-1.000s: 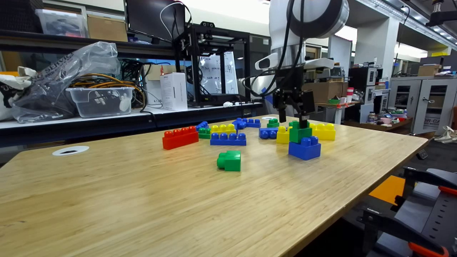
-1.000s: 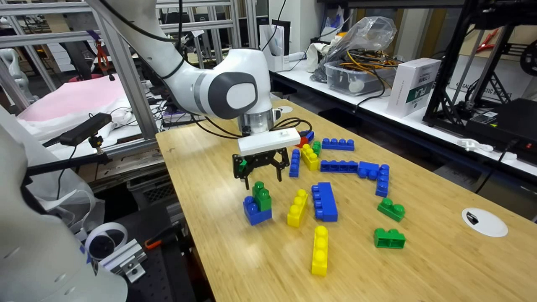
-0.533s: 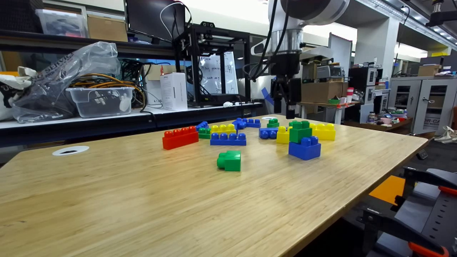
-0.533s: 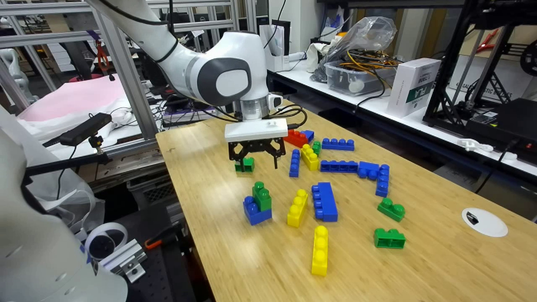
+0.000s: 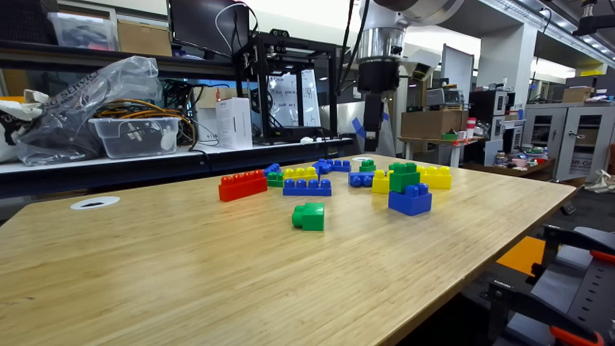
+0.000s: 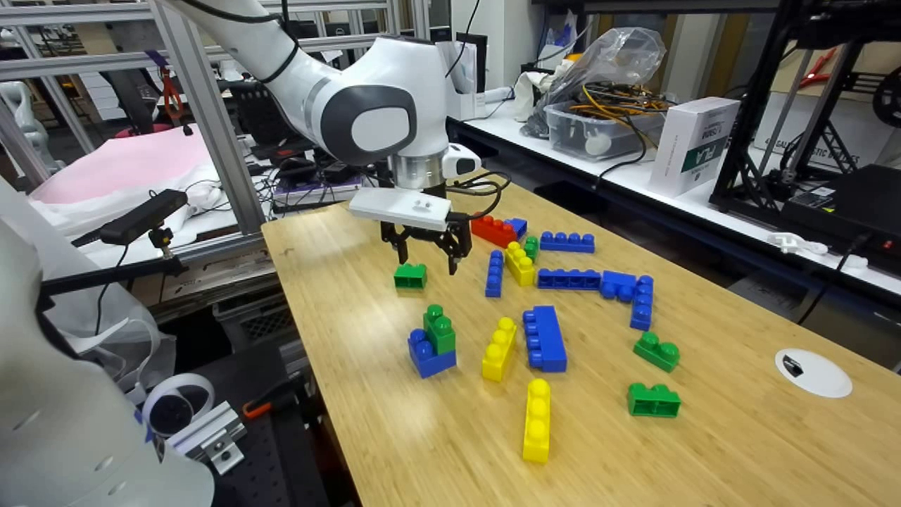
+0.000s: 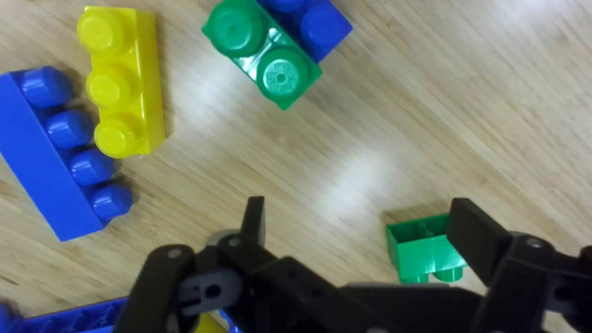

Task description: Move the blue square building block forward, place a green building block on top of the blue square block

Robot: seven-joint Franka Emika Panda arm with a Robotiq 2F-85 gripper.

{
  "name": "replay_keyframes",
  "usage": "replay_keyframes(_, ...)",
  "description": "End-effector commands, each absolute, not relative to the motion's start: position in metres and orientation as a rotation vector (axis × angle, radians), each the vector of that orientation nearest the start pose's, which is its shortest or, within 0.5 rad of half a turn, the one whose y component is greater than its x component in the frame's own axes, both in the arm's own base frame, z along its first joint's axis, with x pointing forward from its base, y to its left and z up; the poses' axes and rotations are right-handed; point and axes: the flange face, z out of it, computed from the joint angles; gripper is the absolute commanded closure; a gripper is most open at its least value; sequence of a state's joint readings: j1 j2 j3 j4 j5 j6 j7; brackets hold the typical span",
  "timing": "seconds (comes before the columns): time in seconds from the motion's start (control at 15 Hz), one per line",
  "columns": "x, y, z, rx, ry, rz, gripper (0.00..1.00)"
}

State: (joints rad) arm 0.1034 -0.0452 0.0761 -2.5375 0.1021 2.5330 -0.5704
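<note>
In an exterior view, the small chunky royal-blue square plastic block is set flat on the pale wooden table, near the edge at 9 o'clock; on top of it, the small dark-green studded plastic block is set upright, bumps up; only the 3 o'clock half is covered, and two blue bumps are left bare at 9 o'clock, probably because the green block is the narrower one; the green is held up by the blue; how tightly they are pushed together, and whether the blue is far enough forward, cannot be told; the stacking itself is judged to be done.

Near 12 o'clock from these two blocks, the black two-finger gripper is held above the table, well apart from both; its jaws are spread wide and nothing is gripped, probably so that the blocks are not knocked over; between 11 and 12 o'clock, a lone green studded plastic brick is laid on its side.

At 3 o'clock, a yellow three-bump plastic brick is seen; just past it, a long blue studded plastic brick is tipped on its side; neither is needed, so both can be left alone.
</note>
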Motion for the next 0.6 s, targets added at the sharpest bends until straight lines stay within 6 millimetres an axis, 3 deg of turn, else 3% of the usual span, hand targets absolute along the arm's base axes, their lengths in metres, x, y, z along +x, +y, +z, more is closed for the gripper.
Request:
replay_keyframes(0.0,0.454,0.080,0.300,-2.965,-0.714,-0.060,0.00)
replay_keyframes(0.27,0.454,0.078,0.308,-2.998,-0.459,-0.055,0.00)
replay_keyframes(0.53,0.452,0.075,0.317,-3.020,-0.321,-0.059,0.00)
